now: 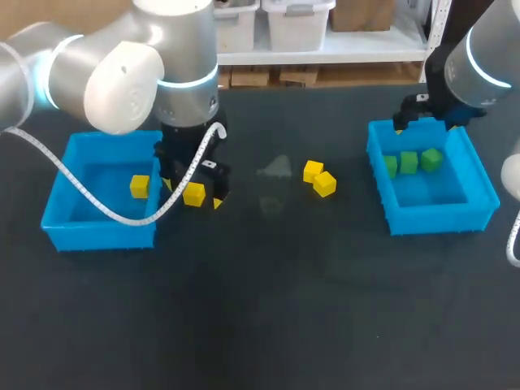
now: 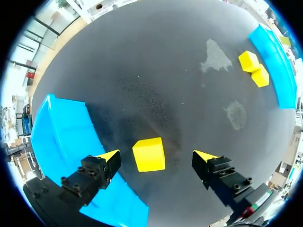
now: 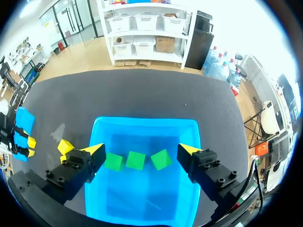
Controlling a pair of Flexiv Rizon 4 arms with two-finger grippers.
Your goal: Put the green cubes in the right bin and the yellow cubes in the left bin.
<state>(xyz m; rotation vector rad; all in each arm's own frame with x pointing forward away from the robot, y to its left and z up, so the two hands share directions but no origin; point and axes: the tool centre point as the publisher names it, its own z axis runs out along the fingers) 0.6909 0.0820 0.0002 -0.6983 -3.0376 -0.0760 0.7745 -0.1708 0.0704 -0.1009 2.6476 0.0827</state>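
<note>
Left pincer point(image 2: 157, 156) wide around a yellow cube point(image 2: 149, 154); right pincer point(image 3: 141, 150) wide above green cubes point(image 3: 136, 160)

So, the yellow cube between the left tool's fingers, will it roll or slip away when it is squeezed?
Probably no rolling: the yellow cube has flat faces and rests flat on the table. It lies nearer one finger of the open left tool and slightly turned, so it may slide or twist a little before both fingers touch it.
</note>
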